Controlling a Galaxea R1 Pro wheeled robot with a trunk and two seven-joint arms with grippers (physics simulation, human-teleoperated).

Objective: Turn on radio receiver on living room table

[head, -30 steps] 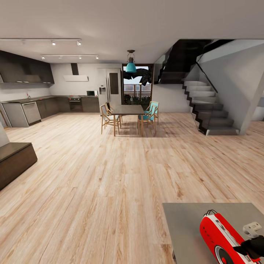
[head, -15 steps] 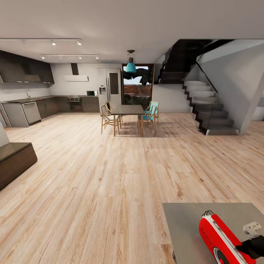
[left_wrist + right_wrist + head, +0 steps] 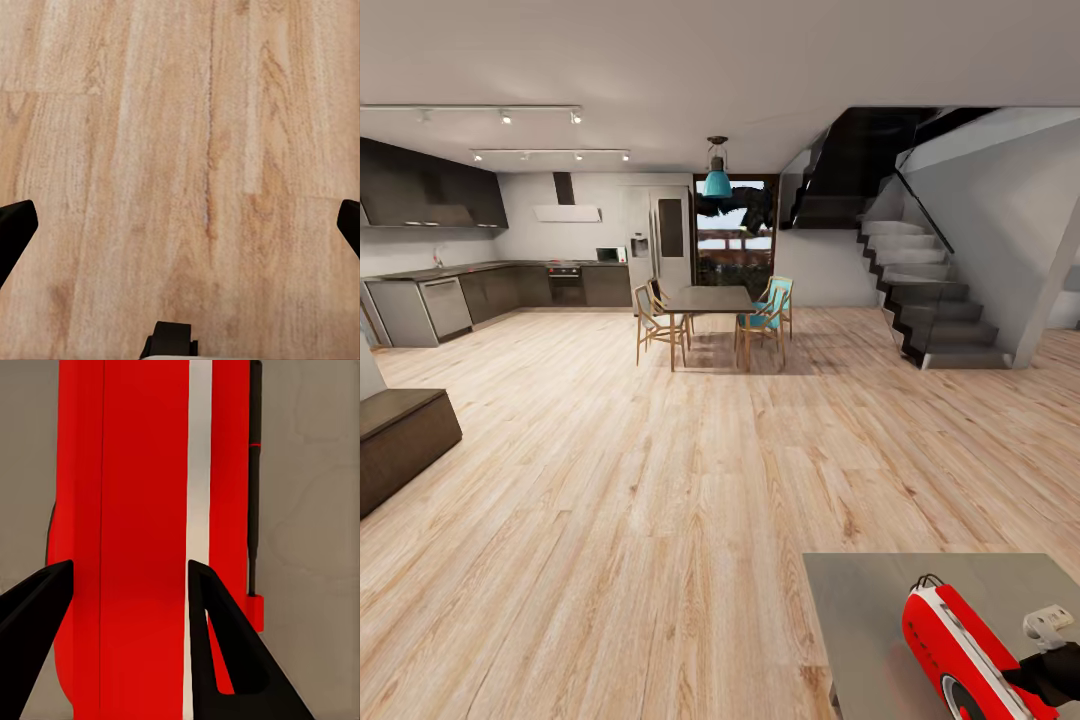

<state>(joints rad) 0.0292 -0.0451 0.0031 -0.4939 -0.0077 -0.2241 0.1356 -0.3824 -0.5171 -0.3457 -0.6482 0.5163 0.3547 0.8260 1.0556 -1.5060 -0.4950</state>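
- Red radio sits on the grey table at the lower right of the head view, standing upright at an angle, its wire handle toward the room and its round dial facing the table's near edge.
- Right gripper is over the radio: in the right wrist view its two dark fingers are set narrowly apart against the red body, one across the white band. Whether they actually pinch or merely touch it cannot be told.
- Left gripper hangs above bare floor, its jaws spread wide with nothing between them.
- Step in hand, by the look of it: contact with the radio to switch it on. The next move likely calls for a short, controlled press or touch on the casing without pushing the set over or off the table.
- Wooden floor stretches open beyond the table; nothing stands between arm and radio.
- Farther off: a dark dining table with wooden and teal chairs, a teal pendant lamp, a kitchen run along the left wall, a staircase at right, and a dark low bench at the left edge.
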